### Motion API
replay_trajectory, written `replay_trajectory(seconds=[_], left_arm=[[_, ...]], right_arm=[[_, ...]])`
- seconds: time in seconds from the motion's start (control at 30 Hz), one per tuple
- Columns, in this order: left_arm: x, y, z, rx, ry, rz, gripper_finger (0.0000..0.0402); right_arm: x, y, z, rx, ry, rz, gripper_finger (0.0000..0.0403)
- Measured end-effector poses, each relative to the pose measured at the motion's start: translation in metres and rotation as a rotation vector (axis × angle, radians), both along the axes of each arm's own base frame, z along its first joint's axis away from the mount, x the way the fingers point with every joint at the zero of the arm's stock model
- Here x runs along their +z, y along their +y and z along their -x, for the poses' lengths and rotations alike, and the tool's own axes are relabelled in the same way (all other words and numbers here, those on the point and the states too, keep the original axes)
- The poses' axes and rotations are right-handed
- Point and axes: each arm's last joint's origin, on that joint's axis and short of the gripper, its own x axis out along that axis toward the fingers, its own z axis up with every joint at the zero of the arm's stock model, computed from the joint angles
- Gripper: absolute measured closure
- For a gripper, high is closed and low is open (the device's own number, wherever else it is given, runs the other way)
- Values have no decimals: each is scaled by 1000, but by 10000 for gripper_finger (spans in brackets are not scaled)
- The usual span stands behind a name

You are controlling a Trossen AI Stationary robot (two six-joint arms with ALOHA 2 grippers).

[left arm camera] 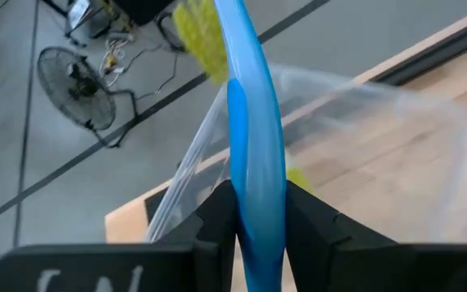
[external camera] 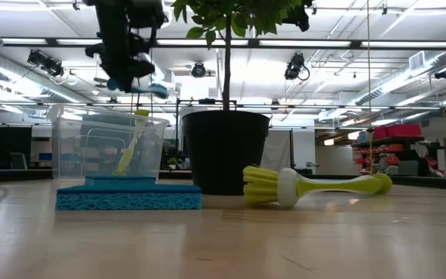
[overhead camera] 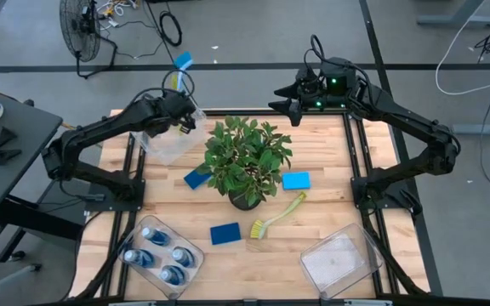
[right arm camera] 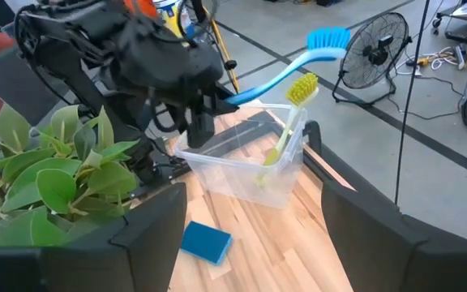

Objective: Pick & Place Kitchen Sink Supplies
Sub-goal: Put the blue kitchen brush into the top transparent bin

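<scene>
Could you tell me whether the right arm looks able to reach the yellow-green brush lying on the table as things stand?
Probably yes. The right gripper hangs open and empty at the table's far edge, and the yellow-green brush lies in the open beside the potted plant; only the plant's leaves crowd the near path.

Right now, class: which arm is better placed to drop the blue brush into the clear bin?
Left. The left gripper already grips the blue brush above the bin; the right gripper hangs open and empty.

Grey concrete floor (overhead camera: 253, 34) with dark tape lines; black pedestal fan (overhead camera: 79, 25); loose cables; bright ceiling strip lights (external camera: 409, 77).
</scene>
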Motion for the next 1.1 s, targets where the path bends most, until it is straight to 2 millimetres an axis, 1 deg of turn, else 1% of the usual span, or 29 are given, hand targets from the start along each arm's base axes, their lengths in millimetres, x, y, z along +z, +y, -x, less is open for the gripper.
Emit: replay_trajectory(seconds=[0.17, 0.33, 0.47, 0.63, 0.73, 0.93, 1.1], left_arm=[[-30, 1, 5, 31, 51, 13, 320], [-44, 2, 10, 35, 9, 49, 313], [-45, 6, 13, 46, -8, 35, 317], [-52, 14, 16, 59, -33, 39, 314], [-57, 15, 18, 50, -52, 80, 310], [-58, 15, 17, 40, -70, 86, 311], [-58, 15, 17, 35, -71, 95, 296]], right_arm=[[0, 0, 0, 3, 1, 5, 117], [0, 0, 0, 4, 2, 9, 117], [0, 0, 0, 7, 4, 16, 117], [0, 0, 0, 7, 5, 15, 117], [0, 0, 0, 7, 6, 15, 117], [0, 0, 0, 7, 6, 15, 117], [0, 0, 0, 7, 7, 15, 117]])
